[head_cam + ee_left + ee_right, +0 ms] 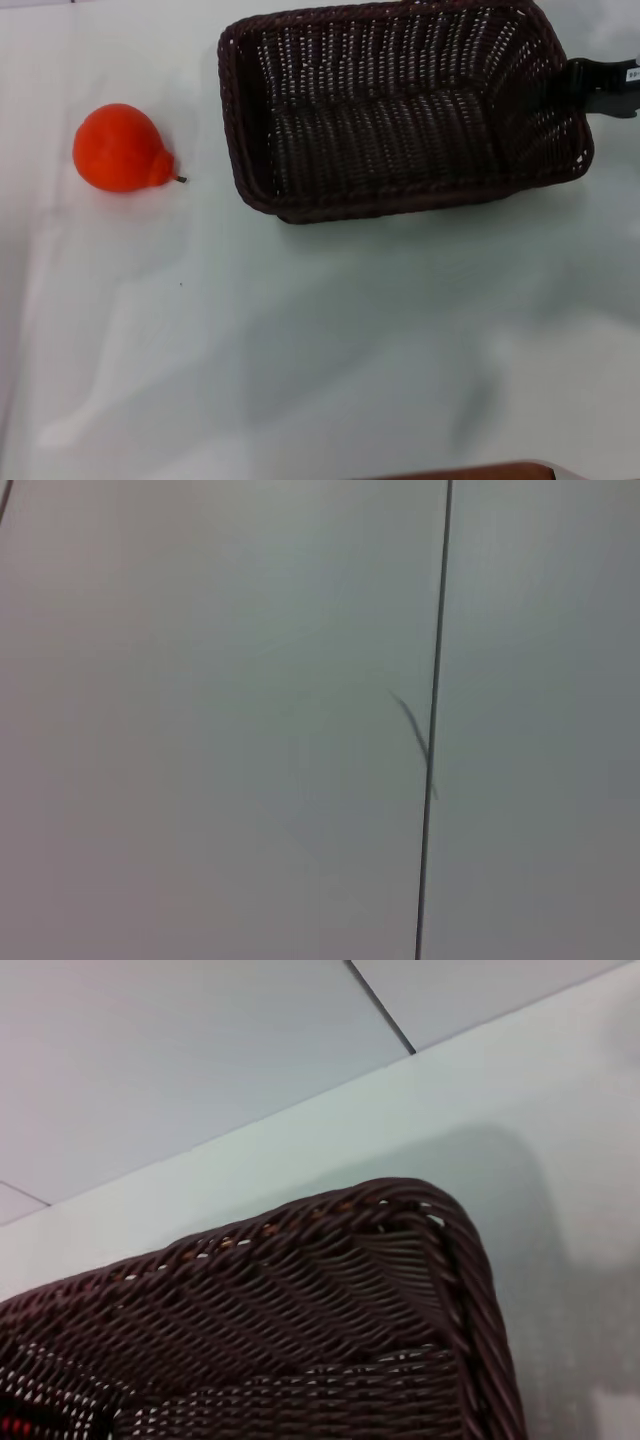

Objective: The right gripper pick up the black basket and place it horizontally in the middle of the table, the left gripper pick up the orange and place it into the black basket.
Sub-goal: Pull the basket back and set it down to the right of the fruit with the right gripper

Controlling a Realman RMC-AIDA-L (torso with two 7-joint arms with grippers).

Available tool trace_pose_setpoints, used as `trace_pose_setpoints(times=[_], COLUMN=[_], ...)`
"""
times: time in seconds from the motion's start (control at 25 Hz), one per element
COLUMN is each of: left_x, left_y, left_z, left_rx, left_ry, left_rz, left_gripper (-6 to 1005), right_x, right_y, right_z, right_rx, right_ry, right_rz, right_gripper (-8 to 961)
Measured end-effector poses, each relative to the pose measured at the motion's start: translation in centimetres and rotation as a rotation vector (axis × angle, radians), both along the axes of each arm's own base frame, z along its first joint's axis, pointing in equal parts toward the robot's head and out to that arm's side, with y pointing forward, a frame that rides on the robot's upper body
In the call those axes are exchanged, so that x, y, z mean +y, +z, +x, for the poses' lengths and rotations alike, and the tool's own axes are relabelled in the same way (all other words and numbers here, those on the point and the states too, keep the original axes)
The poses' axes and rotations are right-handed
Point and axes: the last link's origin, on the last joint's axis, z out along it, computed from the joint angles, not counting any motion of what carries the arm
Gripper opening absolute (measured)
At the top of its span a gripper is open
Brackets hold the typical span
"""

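The black basket [400, 200] lies with its long side across the far middle of the table [300, 340], empty, and casts a shadow on the table in front of it. My right gripper [592, 88] comes in from the right edge and is shut on the rim at the basket's right end; only its black tip with a white label shows. The basket's woven corner [300, 1300] fills most of the lower half of the right wrist view from close up. The orange [122, 148] rests on the table to the basket's left, apart from it, with its stem pointing right. My left gripper is out of view.
Bare white tabletop stretches from the basket and the orange to the near edge. A brown edge [470, 470] shows at the bottom of the head view. The left wrist view holds only a pale surface crossed by a thin dark line [432, 720].
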Motion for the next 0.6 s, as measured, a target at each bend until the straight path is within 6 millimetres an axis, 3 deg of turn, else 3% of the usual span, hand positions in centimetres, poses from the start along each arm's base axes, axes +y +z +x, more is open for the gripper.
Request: trace_pose_setpoints(times=[0.36,0.6], left_x=[-0.1,0.5], left_y=[-0.3,-1.4], left_z=[0.1,-0.3], left_rx=[0.004,-0.022], left_ry=[-0.005,-0.016], left_rz=[-0.012,-0.164], left_gripper=[848,849], right_x=[0.0,0.1], right_y=[0.0,0.1], right_z=[-0.1,-0.4], right_rx=[-0.012,-0.002], right_ry=[0.008,0.015], right_rz=[-0.022,-0.016], right_gripper=[240,291])
